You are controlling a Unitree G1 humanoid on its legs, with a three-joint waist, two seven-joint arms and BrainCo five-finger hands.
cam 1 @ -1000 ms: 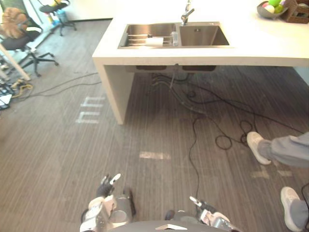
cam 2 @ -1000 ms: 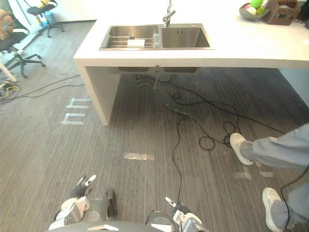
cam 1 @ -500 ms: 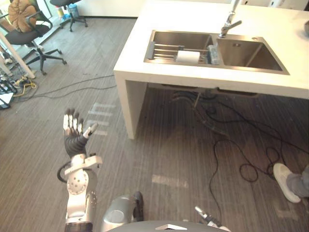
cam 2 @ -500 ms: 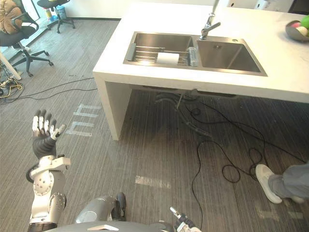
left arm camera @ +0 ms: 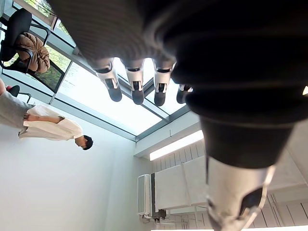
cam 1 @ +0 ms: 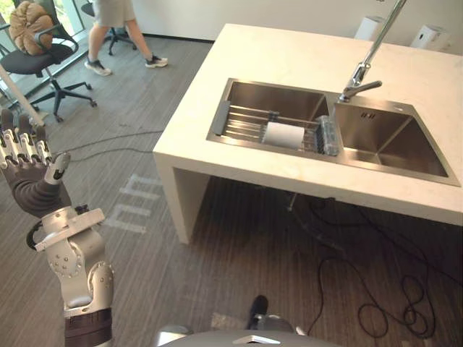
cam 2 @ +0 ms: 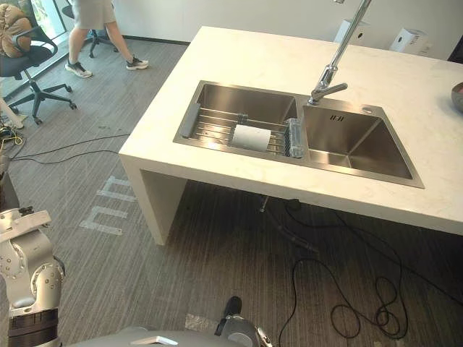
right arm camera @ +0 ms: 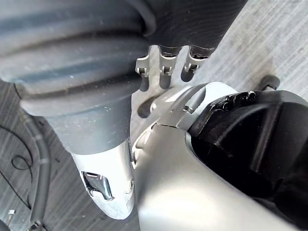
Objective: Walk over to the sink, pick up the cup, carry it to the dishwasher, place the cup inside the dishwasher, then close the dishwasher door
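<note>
Fingers (cam 1: 22, 148) of my left hand (cam 1: 32, 189) stand straight and spread, pointing up at my left side and holding nothing. Those of my right hand (right arm camera: 163, 72) hang relaxed and empty, low beside me. Both hands are well apart from the white bench (cam 1: 282, 50) with the steel sink (cam 1: 394, 141) set into it.

The cup (cam 1: 283, 135), white, lies on its side on the wire rack (cam 1: 242, 121) that spans the sink's left basin. A clear cylinder (cam 1: 329, 136) lies just beside it at the rack's end, and the faucet (cam 1: 359, 74) rises behind the divider between the basins.

By my reading, this is the approach to the sink, with the cup not yet picked up. On its side the cup can roll along the rack bars, so a nudge before my fingers close round it could send it off the rack or against the clear cylinder. That close neighbour could also be knocked or taken by mistake. The faucet's tall spout stands in the way of a reach from the right. Cables (cam 1: 391, 296) loop across the floor (cam 1: 145, 130) under the bench and could snag my walk-up. A person (cam 1: 116, 22) walks past beyond the bench, near an office chair (cam 1: 40, 61).
</note>
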